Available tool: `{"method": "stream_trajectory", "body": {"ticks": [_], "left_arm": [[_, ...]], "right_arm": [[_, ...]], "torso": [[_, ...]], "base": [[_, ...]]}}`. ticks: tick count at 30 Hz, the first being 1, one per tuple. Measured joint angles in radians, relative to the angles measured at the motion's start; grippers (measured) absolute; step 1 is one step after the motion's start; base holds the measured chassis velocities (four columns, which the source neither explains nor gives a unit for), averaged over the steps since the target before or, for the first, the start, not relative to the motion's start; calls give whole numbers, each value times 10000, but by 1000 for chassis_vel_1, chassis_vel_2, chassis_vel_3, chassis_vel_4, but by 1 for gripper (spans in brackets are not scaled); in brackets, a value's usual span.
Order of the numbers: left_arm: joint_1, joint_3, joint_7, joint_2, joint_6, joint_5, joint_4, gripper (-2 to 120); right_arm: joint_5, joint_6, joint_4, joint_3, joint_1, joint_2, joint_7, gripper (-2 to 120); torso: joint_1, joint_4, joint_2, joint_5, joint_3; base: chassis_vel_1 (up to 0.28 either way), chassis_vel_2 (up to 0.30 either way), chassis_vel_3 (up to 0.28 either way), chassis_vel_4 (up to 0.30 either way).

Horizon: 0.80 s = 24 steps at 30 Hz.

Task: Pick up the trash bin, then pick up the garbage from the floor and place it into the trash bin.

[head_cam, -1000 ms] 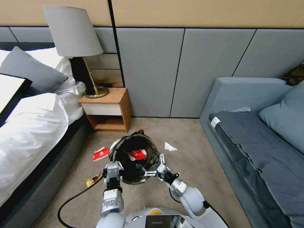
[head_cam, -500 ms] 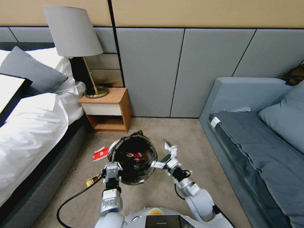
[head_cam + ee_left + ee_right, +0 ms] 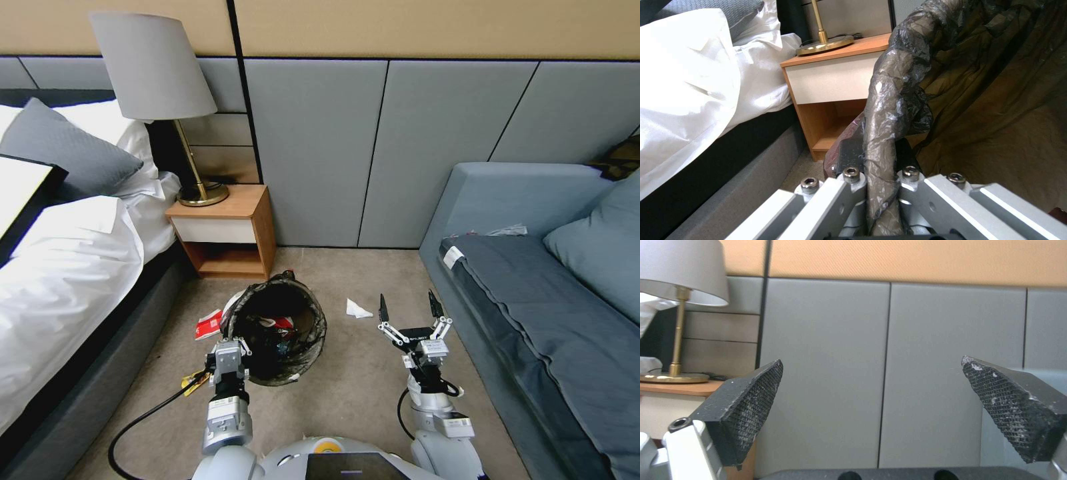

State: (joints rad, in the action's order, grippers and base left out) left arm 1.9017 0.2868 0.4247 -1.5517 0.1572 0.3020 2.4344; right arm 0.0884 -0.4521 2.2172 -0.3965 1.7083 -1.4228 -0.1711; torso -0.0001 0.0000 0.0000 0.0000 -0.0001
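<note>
Since the earlier head views the right gripper (image 3: 407, 309) has swung away from the mouth of the trash bin (image 3: 275, 327) and now hovers over bare carpet (image 3: 347, 393) between the bin and the grey sofa (image 3: 533, 280), with its two black fingertips (image 3: 751, 410) spread wide and nothing between them. The bin itself has shifted slightly toward the left and sits about as tilted as before.

The left gripper (image 3: 227, 351) is clamped on the near rim of the bin; the left wrist view shows its jaws pinched onto the rim and the black bag liner (image 3: 889, 100) folded over it. A red-and-white wrapper (image 3: 280, 324) lies inside the bin among darker contents that are hard to make out.

On the carpet, a red-and-white wrapper (image 3: 209, 324) lies just beside the bin's left side, toward the bed (image 3: 60, 267). A yellow wrapper (image 3: 193, 381) lies near the left gripper, on its left. A white paper scrap (image 3: 357, 309) lies between the bin and the right gripper, just left of that gripper's left fingertip and apart from it.

The wooden nightstand (image 3: 227, 230) with the brass lamp (image 3: 157, 87) stands behind the bin, against the panelled wall (image 3: 373, 147).
</note>
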Motion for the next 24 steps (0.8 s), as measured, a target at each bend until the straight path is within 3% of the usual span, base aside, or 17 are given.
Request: {"method": "stream_trajectory", "body": {"ticks": [9, 13, 24], "left_arm": [[20, 47, -3, -56, 19, -28, 112, 0], [24, 40, -8, -80, 35, -19, 128, 0], [167, 96, -21, -133, 47, 96, 178, 0]], "right_arm": [[-1996, 2358, -518, -107, -2413, 754, 287, 100], [-2498, 2981, -870, 7, -3058, 965, 322, 100], [-3552, 4900, -4198, 1082, -5518, 1253, 651, 100]], "torso": [[0, 1, 0, 1, 0], [0, -1, 0, 1, 0], [0, 2, 0, -1, 1]], "base": [[0, 0, 0, 0], [0, 0, 0, 0], [0, 0, 0, 0]]}}
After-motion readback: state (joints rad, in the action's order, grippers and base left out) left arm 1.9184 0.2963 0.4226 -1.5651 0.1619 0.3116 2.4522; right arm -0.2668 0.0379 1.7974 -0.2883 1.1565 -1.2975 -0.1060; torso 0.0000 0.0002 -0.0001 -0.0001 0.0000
